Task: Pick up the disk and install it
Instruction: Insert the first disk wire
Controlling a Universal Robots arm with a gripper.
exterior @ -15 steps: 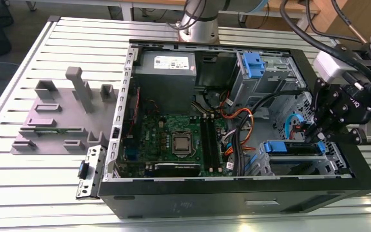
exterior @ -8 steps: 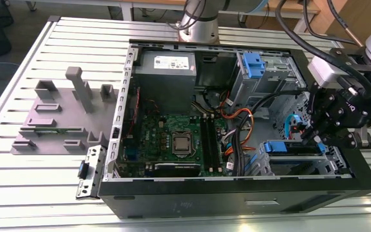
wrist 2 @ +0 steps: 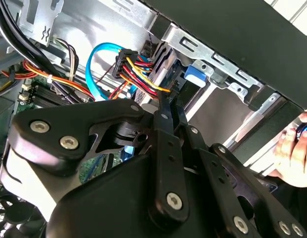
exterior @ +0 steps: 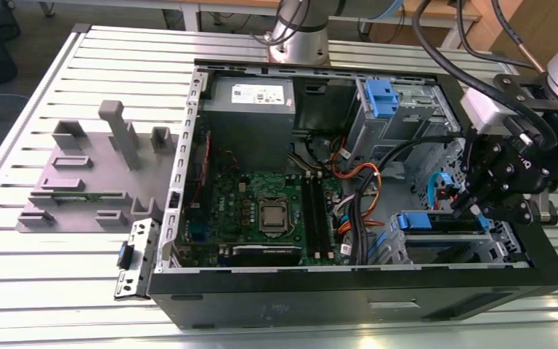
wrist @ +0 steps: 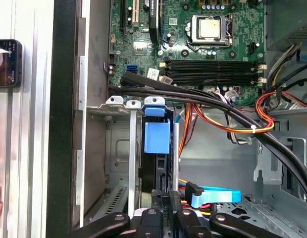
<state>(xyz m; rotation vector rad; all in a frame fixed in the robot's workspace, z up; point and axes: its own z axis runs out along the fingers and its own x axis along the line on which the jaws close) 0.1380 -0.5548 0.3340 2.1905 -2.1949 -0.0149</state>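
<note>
The disk (exterior: 436, 222) stands on edge in the drive bay at the front corner of the open computer case (exterior: 357, 291), on the exterior view's right. Its bright blue frame (wrist: 157, 137) shows between the bay's metal rails in the first wrist view, and a blue corner of the disk (wrist 2: 195, 73) shows in the second wrist view. My gripper (exterior: 468, 207) hangs just over the bay. Its fingers (wrist 2: 166, 111) lie close together at the near end of the disk, and something thin is most likely held between them. The gripper (wrist: 168, 197) lines up with the slot.
Bundled black, red and yellow cables (wrist: 228, 116) and a blue data cable (wrist: 215, 195) run beside the bay. The motherboard (exterior: 259, 207), a grey power-supply box (exterior: 250, 94) and an upper blue latch (exterior: 381, 98) sit inside the case. A grey fixture (exterior: 90, 171) stands on the exterior view's left. A person's hand (wrist 2: 292, 148) is outside the case wall.
</note>
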